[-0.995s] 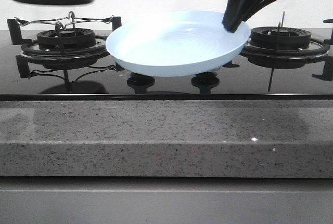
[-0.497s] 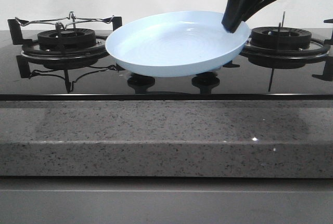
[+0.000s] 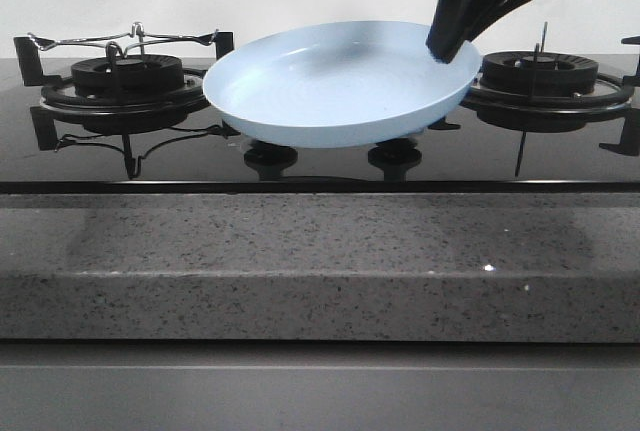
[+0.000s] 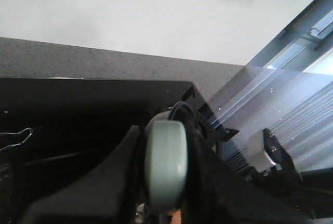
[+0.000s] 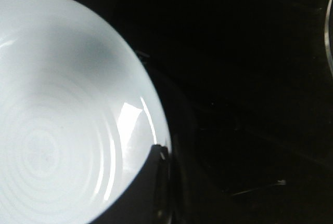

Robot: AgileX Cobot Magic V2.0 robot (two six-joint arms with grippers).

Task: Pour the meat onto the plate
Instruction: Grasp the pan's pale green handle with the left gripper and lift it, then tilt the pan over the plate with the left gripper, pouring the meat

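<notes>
The wide, shiny, pale blue round plate (image 3: 340, 81) looked hard, slippery and breakable. The right gripper's (image 3: 447, 48) jaws pinched its right rim. The left gripper's (image 4: 165, 182) jaws squeezed a grey-green handle (image 4: 165, 169).

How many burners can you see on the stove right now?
2. One burner is left of the plate, the other burner is to its right. The plate may hide more behind it.

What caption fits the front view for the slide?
Right gripper holds the empty pale blue plate by its rim, raised above the stovetop between the two burners.
</notes>
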